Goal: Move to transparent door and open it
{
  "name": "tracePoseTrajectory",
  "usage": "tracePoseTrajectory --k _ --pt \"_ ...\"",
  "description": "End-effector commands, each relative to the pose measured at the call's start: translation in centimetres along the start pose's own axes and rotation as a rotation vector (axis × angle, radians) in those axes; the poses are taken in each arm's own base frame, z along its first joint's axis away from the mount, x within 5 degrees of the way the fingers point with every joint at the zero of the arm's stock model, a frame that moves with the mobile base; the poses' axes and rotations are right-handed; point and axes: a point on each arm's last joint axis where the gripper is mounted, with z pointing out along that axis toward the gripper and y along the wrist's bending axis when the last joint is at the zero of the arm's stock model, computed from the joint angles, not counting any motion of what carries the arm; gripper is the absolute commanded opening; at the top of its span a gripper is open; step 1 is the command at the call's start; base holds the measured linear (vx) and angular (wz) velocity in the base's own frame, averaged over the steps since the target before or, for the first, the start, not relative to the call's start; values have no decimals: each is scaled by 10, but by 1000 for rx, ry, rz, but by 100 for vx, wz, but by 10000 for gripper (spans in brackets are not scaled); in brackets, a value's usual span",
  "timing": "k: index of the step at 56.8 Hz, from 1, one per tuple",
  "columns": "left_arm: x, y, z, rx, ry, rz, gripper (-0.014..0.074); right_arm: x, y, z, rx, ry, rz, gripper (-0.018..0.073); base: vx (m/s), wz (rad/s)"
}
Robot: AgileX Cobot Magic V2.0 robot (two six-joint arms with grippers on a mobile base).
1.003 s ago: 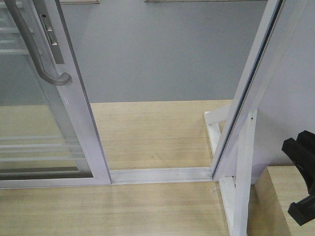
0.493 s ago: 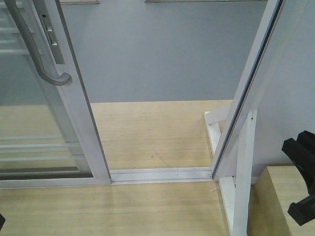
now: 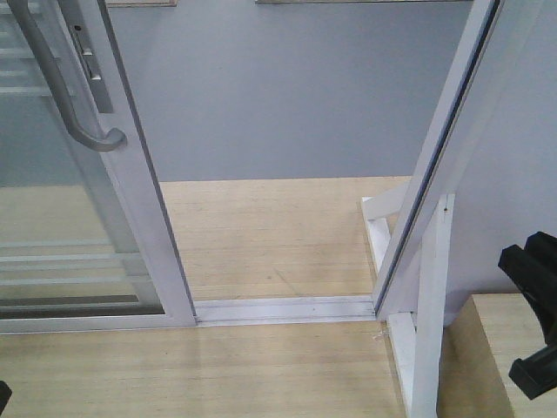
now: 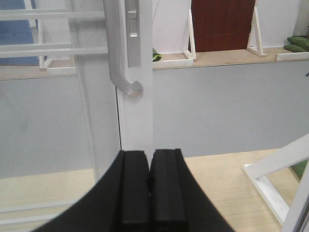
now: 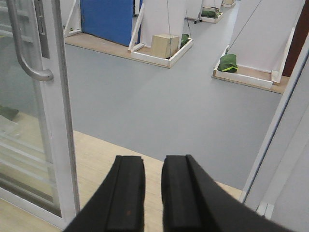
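The transparent door (image 3: 150, 228) stands at the left of the front view, clear glass with thin white bars in a white frame. Its curved silver handle (image 3: 63, 85) hangs on the right edge, and an opening lies beside it. In the left wrist view the door's frame (image 4: 138, 113) and the handle (image 4: 114, 53) are straight ahead, beyond my left gripper (image 4: 150, 153), which is shut on nothing. The right wrist view has the door (image 5: 62, 121) and the handle (image 5: 20, 48) at the left. My right gripper (image 5: 153, 159) faces the opening, slightly open and empty.
A white floor track (image 3: 287, 308) crosses the wooden floor between the door and a fixed white-framed panel (image 3: 439, 157) at the right. A white brace (image 3: 428, 331) props that panel, with a wooden box (image 3: 487, 348) beside it. Grey floor lies beyond the opening.
A black sliver of the left arm has come into the bottom left corner of the front view. The door and the right gripper have not moved.
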Motion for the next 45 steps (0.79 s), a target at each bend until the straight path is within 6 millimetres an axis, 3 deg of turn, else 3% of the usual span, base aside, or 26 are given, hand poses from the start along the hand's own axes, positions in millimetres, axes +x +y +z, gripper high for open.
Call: tracePoseTrajectory --k 1,15,22,34,45 --pt "-4 0 0 5 -78 -8 -6 -16 -1 -2 10 -100 -4 217 0 0" --pt "-4 0 0 5 -78 -8 -6 -11 -1 -2 11 -117 -8 217 0 0" --pt "-4 0 0 5 -78 -8 -6 11 1 -6 12 -167 -13 217 0 0" --pt "-4 0 0 5 -78 -8 -6 68 5 -14 12 -257 19 217 0 0" --pt "-3 0 0 5 -75 -8 -6 73 5 -12 8 -200 19 217 0 0"
